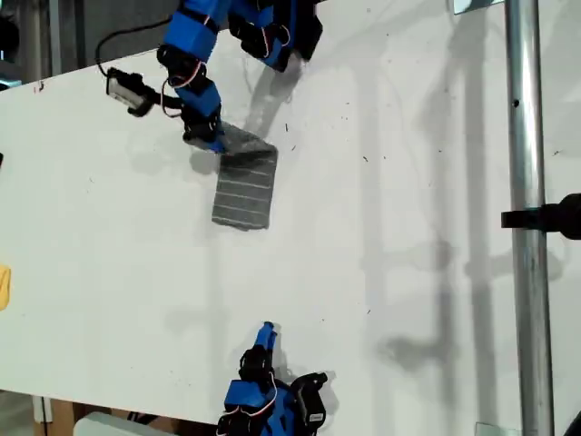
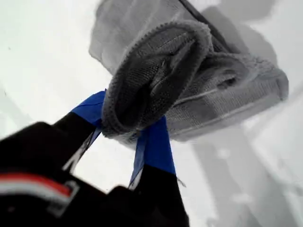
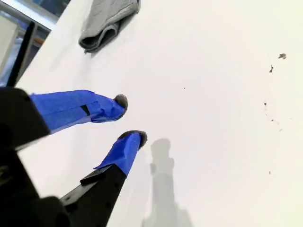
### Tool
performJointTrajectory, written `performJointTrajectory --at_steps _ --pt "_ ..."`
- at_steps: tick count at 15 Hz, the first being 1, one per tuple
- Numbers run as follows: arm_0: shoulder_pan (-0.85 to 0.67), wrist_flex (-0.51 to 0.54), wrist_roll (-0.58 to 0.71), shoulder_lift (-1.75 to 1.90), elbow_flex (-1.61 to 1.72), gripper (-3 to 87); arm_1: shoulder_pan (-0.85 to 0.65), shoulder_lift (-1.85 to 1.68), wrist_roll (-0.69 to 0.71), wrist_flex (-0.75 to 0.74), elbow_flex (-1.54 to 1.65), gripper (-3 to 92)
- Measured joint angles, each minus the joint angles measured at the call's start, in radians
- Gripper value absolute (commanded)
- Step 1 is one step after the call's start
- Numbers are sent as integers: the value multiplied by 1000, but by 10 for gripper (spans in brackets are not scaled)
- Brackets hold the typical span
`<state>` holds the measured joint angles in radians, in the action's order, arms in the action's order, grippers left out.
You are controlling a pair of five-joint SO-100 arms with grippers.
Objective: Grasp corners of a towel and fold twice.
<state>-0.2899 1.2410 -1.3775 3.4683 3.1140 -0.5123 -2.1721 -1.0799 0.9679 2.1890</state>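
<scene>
**Pinching a towel edge near the table's far side**

Gripping a rolled grey edge of the towel (image 2: 156, 75), my first gripper (image 2: 125, 127) has its two blue-taped fingers (image 2: 154, 146) closed on the cloth, which bunches into a thick fold between them. In the exterior view this same gripper (image 1: 204, 136) sits at the upper end of the towel (image 1: 245, 186), toward the top of the picture and left of centre. The cloth there looks lifted and creased, while the rest lies flat on the white table (image 1: 408, 227) as a narrow folded strip with thin white stripes running across it. Which corner is being held I cannot tell; the wrist view shows only a rounded, hemmed edge curled over the fingers.

My second gripper (image 3: 129, 120) hangs over bare table with nothing in it. Its fingers (image 3: 80, 108) stand a narrow gap apart, their dark tips not touching. From its wrist view the towel (image 3: 106, 21) appears far off, a folded grey bundle well apart from the jaws. In the exterior view this gripper (image 1: 265, 336) is at the bottom edge, pointing up toward the towel.

A yellow object (image 1: 4, 286) shows at the exterior view's left edge, and a metal pole (image 1: 526, 182) runs down that view's right.
</scene>
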Motion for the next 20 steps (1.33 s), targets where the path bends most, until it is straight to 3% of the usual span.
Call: performJointTrajectory --at_steps 1,3,6,7,9,10,14,17,19,20 --pt "0 0 0 0 0 112 29 170 0 -141 -84 157" --pt "0 0 -2 0 0 120 69 437 -6 -284 -238 235" --pt "0 29 -54 0 0 156 92 449 -9 -301 -365 238" --pt "0 44 -80 0 0 159 74 399 -9 -259 -365 204" --pt "0 51 -92 0 0 155 18 204 -12 -156 -298 14" --pt "0 51 -92 0 0 142 -18 92 -17 -100 -199 -3" --pt "-3 51 -48 0 0 140 18 -356 -69 89 275 -3" --pt "2 51 339 2 0 138 192 -658 -215 225 515 -3" --pt "2 51 385 2 0 138 242 -884 -298 321 663 8" --pt "2 51 393 2 0 138 253 -1029 -345 371 713 67"
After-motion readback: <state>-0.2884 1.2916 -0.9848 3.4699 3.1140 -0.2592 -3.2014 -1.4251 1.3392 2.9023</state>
